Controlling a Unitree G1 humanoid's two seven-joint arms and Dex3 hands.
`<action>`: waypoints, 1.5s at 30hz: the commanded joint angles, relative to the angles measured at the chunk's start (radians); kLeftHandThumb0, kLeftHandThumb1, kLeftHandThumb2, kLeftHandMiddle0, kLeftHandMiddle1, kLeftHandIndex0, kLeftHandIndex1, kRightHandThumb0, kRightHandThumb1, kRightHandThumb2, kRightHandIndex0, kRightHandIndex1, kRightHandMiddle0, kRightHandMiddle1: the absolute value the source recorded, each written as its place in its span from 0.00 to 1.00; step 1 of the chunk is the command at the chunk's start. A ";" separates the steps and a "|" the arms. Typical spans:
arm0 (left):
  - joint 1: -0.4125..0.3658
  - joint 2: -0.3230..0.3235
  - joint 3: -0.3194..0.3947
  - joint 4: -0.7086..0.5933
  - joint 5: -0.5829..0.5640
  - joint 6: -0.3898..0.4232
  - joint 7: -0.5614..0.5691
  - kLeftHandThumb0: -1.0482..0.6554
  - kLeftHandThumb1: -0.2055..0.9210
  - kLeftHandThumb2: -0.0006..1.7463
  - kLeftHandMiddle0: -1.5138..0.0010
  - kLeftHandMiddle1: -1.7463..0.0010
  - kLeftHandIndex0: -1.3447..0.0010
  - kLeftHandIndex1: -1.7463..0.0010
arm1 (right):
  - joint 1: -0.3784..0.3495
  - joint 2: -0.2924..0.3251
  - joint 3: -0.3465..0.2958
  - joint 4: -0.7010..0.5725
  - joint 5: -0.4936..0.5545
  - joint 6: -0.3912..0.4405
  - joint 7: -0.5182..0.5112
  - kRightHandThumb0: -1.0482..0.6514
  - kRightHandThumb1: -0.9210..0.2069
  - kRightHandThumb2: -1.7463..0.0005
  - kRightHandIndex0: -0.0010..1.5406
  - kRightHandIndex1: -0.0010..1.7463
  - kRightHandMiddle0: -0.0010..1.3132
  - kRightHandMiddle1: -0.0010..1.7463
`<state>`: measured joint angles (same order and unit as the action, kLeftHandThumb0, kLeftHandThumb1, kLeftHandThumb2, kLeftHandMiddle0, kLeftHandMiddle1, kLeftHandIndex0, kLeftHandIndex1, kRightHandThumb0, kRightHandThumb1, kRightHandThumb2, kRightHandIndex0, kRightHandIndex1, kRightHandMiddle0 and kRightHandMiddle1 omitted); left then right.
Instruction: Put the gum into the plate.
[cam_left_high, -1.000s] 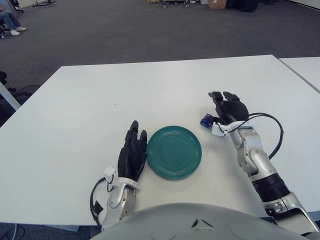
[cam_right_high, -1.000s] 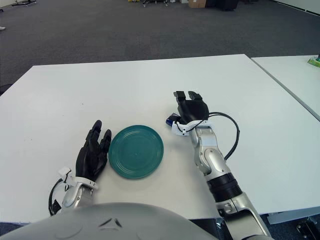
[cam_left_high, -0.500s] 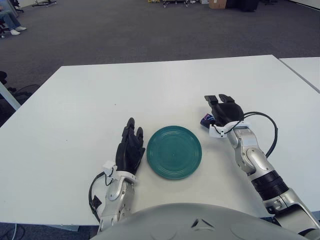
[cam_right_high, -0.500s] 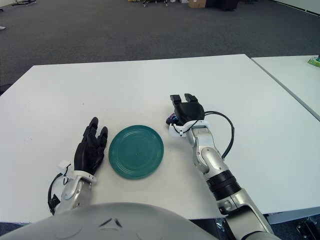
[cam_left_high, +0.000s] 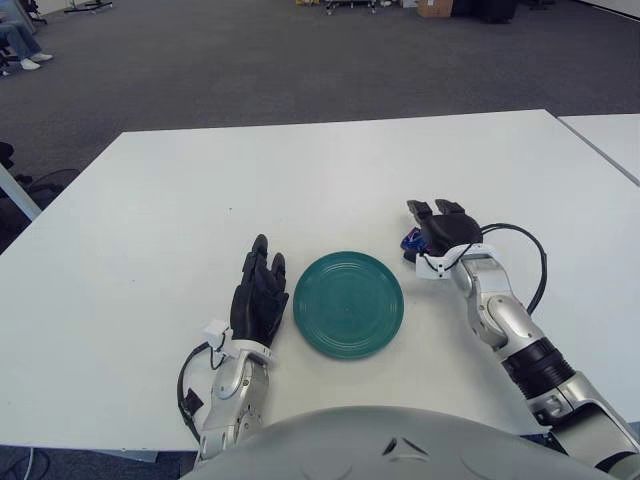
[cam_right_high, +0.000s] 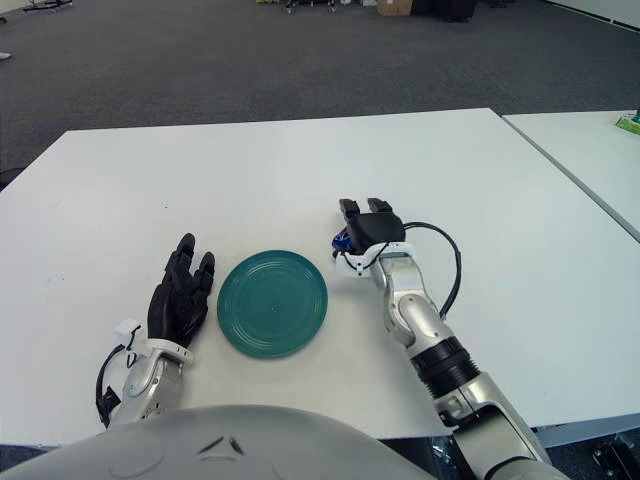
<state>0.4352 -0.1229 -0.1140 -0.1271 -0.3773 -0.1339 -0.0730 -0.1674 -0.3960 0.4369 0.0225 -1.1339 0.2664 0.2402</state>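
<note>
A round dark-green plate (cam_left_high: 348, 304) lies flat near the front middle of the white table (cam_left_high: 250, 180). Just past its right rim sits the gum (cam_left_high: 410, 242), a small blue packet, mostly covered. My right hand (cam_left_high: 440, 224) is over the gum with its palm down, so only the packet's left end shows at the hand's left side. Whether the hand grips the packet is hidden. My left hand (cam_left_high: 260, 296) shows just left of the plate, fingers straight and holding nothing.
A black cable (cam_left_high: 530, 262) loops out from my right wrist to the right. A second white table (cam_left_high: 612, 138) stands at the far right, across a narrow gap. Grey carpet lies beyond the table's far edge.
My right hand has shifted left and lower over the gum, covering more of it. My left hand has drawn slightly away from the plate's rim.
</note>
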 joint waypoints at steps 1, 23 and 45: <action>0.020 -0.044 -0.017 0.000 0.010 0.037 0.028 0.04 1.00 0.52 1.00 1.00 0.98 0.97 | 0.013 -0.011 0.012 -0.004 -0.018 0.010 0.004 0.04 0.00 0.62 0.04 0.00 0.00 0.04; 0.117 -0.049 -0.069 -0.138 -0.031 0.082 0.039 0.04 1.00 0.52 0.98 1.00 1.00 0.92 | 0.220 -0.111 -0.062 -0.149 0.030 0.027 0.007 0.06 0.00 0.62 0.06 0.01 0.00 0.10; 0.169 -0.039 -0.091 -0.247 -0.095 0.164 0.065 0.04 1.00 0.51 0.98 1.00 1.00 0.93 | 0.341 -0.180 -0.130 -0.258 0.020 0.014 0.045 0.08 0.00 0.61 0.14 0.02 0.00 0.21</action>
<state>0.5825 -0.1394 -0.1997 -0.3554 -0.4592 0.0205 -0.0098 0.1692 -0.5659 0.3174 -0.2200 -1.1124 0.2812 0.2722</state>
